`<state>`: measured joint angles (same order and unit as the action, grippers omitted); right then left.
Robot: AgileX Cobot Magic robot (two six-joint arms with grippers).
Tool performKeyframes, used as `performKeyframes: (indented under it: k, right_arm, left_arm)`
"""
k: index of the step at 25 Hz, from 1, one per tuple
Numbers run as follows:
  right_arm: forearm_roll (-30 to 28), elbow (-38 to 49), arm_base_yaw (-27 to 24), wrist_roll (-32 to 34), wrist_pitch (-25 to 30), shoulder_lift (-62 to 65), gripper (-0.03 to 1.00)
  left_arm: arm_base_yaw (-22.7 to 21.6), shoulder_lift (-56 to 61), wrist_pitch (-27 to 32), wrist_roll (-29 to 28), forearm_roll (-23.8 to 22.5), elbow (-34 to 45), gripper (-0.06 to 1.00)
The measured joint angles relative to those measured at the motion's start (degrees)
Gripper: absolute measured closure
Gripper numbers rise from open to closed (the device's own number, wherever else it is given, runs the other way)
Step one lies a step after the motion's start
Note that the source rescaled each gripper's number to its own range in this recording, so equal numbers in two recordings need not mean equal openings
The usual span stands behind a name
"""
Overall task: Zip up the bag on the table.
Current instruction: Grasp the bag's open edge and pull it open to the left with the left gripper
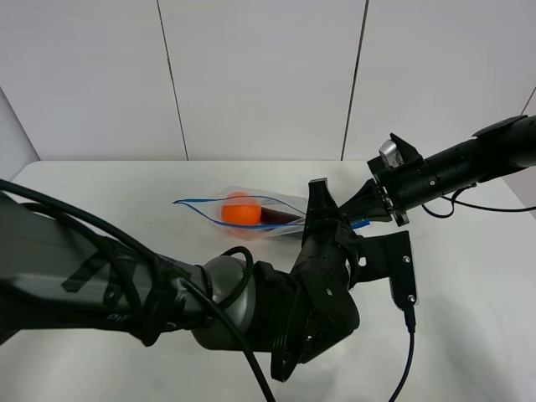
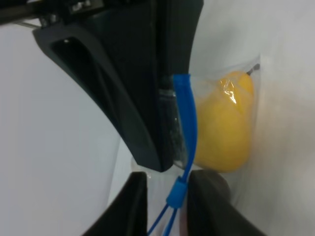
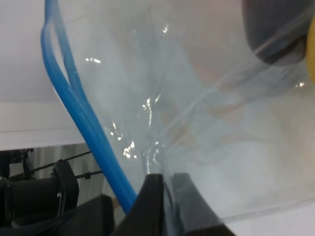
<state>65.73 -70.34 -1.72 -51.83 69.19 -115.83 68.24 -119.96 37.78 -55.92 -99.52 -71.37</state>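
Table (image 1: pixel 100 188): bag (image 1: pixel 251 209) lies mid-table. Right gripper (image 3: pixel 167 179) pinches the film at its 3 o'clock end. Left gripper (image 2: pixel 167 183) sits narrow round the zip strip (image 2: pixel 186 118); we cannot tell its grip. We judge a short stretch sealed; toward 9 o'clock the mouth gapes.

Bag (image 1: pixel 285 203) clear, zip strip (image 2: pixel 186 118) blue; orange fruit (image 1: pixel 240 210), yellow fruit (image 2: pixel 224 128); table (image 1: pixel 100 193) white.

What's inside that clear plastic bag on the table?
Through the bag an orange fruit and a dark purple fruit show; the left wrist view adds a yellow fruit. The left arm covers the bag's 3 o'clock end in the high view.
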Motion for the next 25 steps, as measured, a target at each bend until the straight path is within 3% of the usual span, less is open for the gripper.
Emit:
performKeyframes:
  k: [7, 13, 17, 25]
  right_arm:
    - [0.00, 0.00, 0.00, 0.00, 0.00, 0.00, 0.97]
    - [0.00, 0.00, 0.00, 0.00, 0.00, 0.00, 0.97]
    - [0.00, 0.00, 0.00, 0.00, 0.00, 0.00, 0.97]
    - [0.00, 0.00, 0.19, 0.00, 0.00, 0.00, 0.97]
  left_arm:
    - [0.00, 0.00, -1.41, 0.06, 0.00, 0.00, 0.80]
    - [0.00, 0.00, -2.04, 1.90, 0.05, 0.00, 0.94]
    - [0.00, 0.00, -2.10, 3.05, 0.05, 0.00, 0.94]
    - [0.06, 0.00, -0.57, 13.66, 4.66, -0.17, 0.94]
